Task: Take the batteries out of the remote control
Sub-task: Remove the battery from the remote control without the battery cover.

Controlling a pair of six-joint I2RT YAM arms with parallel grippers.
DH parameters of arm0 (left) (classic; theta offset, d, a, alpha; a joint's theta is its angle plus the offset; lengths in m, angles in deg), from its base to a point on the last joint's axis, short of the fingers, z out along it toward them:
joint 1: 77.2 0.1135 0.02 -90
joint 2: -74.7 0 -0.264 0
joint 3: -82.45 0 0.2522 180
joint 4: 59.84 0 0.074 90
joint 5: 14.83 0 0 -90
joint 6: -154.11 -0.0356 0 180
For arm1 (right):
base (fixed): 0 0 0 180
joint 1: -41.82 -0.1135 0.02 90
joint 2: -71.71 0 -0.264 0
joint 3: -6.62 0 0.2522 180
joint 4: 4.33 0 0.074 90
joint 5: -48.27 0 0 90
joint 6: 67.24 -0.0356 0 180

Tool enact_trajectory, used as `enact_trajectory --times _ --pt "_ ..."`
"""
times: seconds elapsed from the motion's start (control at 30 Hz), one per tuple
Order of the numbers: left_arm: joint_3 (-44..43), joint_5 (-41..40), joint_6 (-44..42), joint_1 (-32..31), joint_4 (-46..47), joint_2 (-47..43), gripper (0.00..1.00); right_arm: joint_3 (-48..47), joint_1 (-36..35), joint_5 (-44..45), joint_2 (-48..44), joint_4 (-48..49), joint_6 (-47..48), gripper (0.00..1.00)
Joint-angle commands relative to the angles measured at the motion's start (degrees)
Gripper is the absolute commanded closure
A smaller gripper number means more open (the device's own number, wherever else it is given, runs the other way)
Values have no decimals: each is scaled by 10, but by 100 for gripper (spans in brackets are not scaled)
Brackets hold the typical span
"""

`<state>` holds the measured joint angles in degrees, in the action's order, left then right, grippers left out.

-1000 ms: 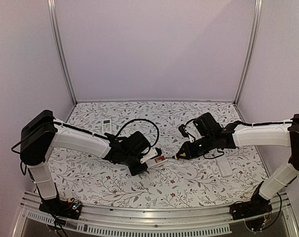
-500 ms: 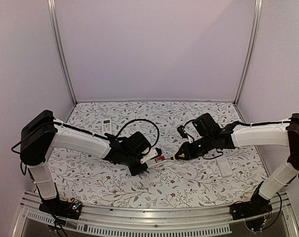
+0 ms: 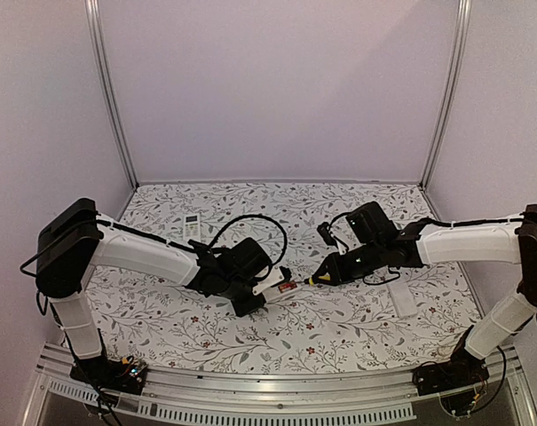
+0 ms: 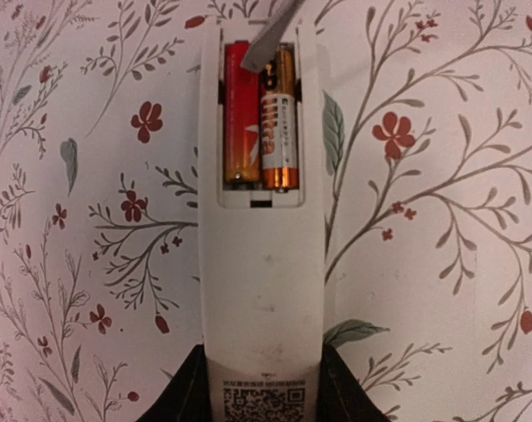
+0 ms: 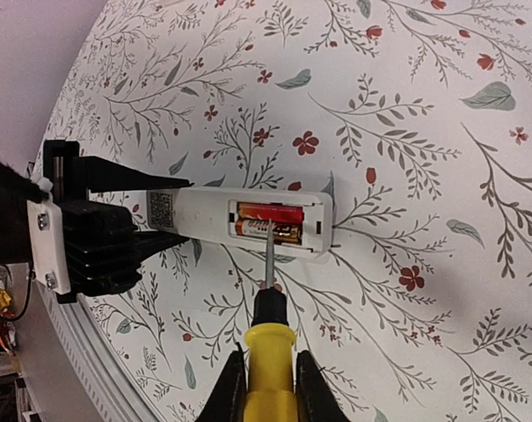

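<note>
Having been brought nearer, the one yellow-handled tool (image 5: 268,330), clamped in the closed right claw (image 5: 267,380), is set with its tip upon the two batteries (image 4: 261,119) in the open bay of the remote (image 4: 262,272), which is gripped by the closed left claw (image 4: 264,389) over the surface (image 4: 441,264).

In the left wrist view, near the top centre of the frame, the gold battery (image 4: 280,132) in the remote control (image 4: 263,264) carries orange letters running along its length on a white band; they look like "ultra". The red battery (image 4: 241,114) beside it shows only faint marks, too dim to read. At the bottom centre a QR code label (image 4: 264,406) sits on the remote control, with small print above it too tiny to read.
</note>
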<state>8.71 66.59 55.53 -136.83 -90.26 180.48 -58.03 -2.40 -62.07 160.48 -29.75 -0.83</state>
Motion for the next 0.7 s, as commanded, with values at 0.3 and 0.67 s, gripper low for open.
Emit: enact_trajectory --times 0.3,0.67 --pt "6 7 -7 -19 -14 16 85 -1 -2 42 -5 -25 -1 100" --pt "5 3 -8 -22 -15 21 85 10 -2 35 6 -26 -2 100"
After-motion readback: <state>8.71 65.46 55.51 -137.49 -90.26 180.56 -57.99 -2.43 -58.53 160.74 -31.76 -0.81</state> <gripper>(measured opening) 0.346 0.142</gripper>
